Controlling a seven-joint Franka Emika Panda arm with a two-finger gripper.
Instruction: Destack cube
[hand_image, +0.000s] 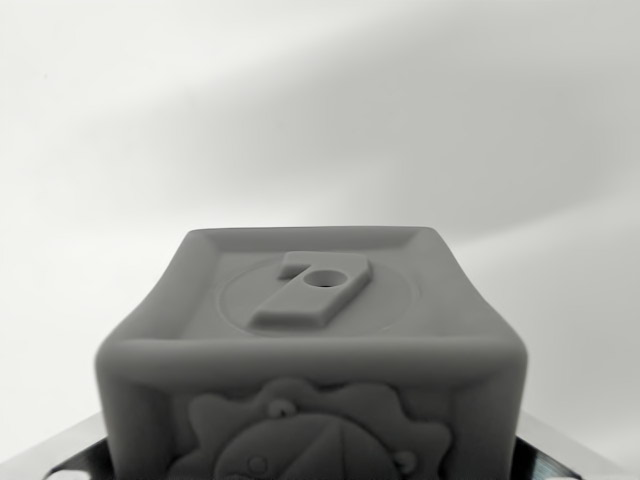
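One grey soft cube (315, 330) fills the lower middle of the wrist view, very close to the camera. Its top face carries a raised figure 7 with a small hole (322, 279). The near face shows a relief of an animal inside a scalloped ring. My gripper (312, 462) is at the bottom edge. Only dark metallic bits of its fingers (62, 458) show, at the two lower corners, pressed against the cube's left and right sides. The gripper is shut on the cube. No other cube is in view, and whatever lies under this cube is hidden.
A plain white surface (320, 110) lies behind and around the cube, crossed by soft diagonal shadows. No other object or edge shows.
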